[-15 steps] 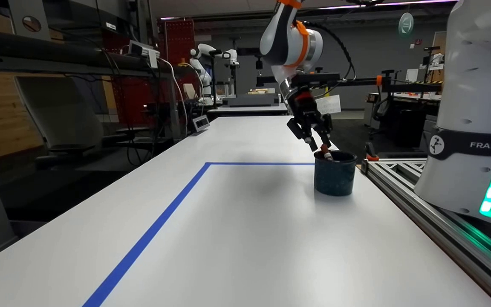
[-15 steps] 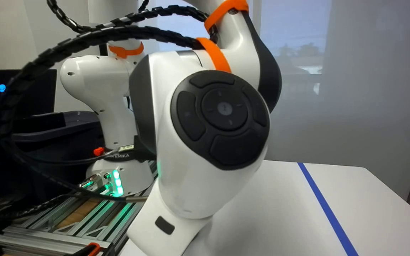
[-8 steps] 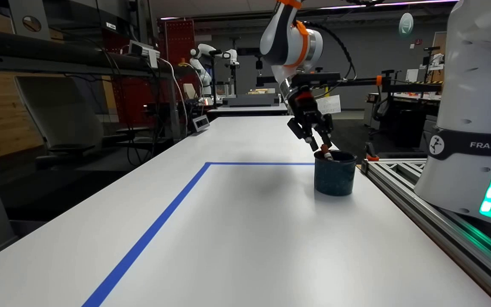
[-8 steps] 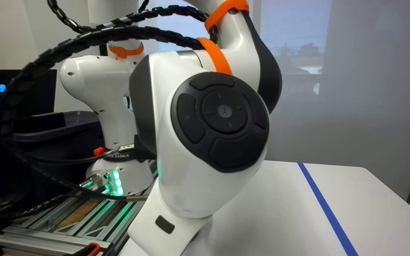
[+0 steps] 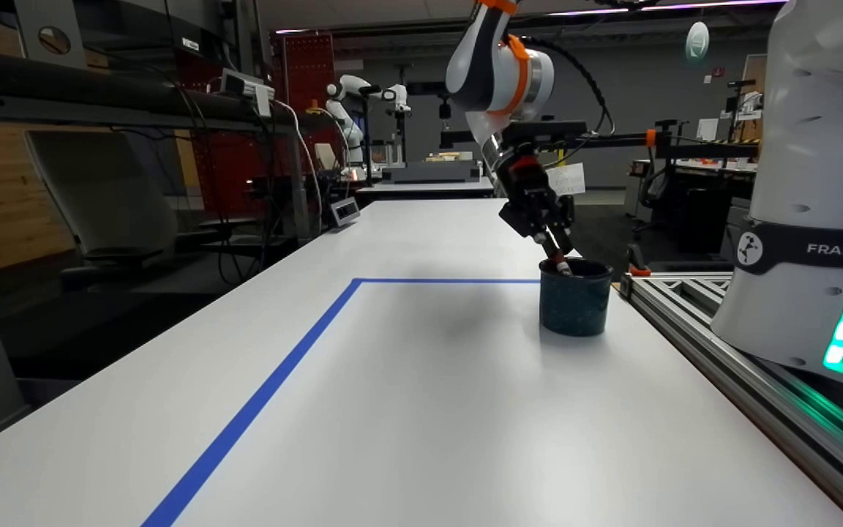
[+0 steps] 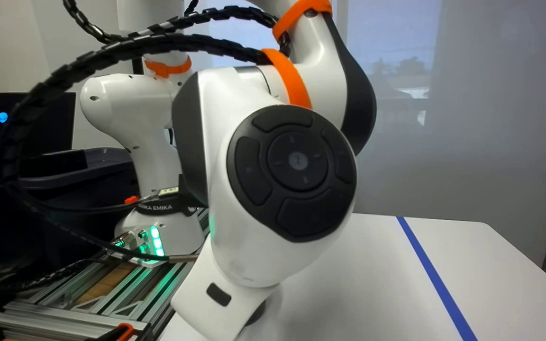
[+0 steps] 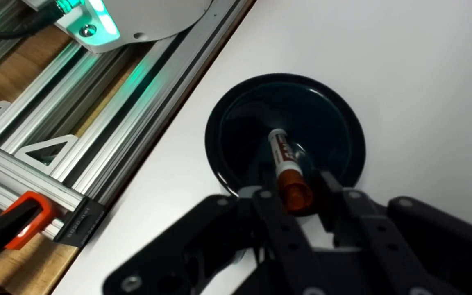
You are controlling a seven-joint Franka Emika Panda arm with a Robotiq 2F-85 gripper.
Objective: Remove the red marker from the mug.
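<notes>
The dark teal mug [image 5: 575, 307] stands upright on the white table in an exterior view. In the wrist view I look down into the mug [image 7: 215, 135]. The red marker [image 7: 287, 157] leans inside it, with its white barrel down in the mug and its red-brown cap up at the rim nearest the gripper. The marker's cap end [image 5: 562, 265] also shows above the rim in an exterior view. My gripper [image 5: 557, 253] is tilted over the rim, its fingers part open on both sides of the cap. The arm hides mug, marker and fingers in an exterior view [image 6: 296, 161].
Blue tape [image 5: 282, 373] marks lines on the white table [image 5: 421, 410]. The robot base [image 5: 802, 307] and an aluminium frame [image 5: 714, 395] run along the table edge close to the mug. An orange-and-black clamp [image 7: 31, 221] sits on the frame.
The fingers were apart above the marker's cap and have partly closed around it. The wrist has turned and shifted slightly. The mug and marker have not visibly moved.
</notes>
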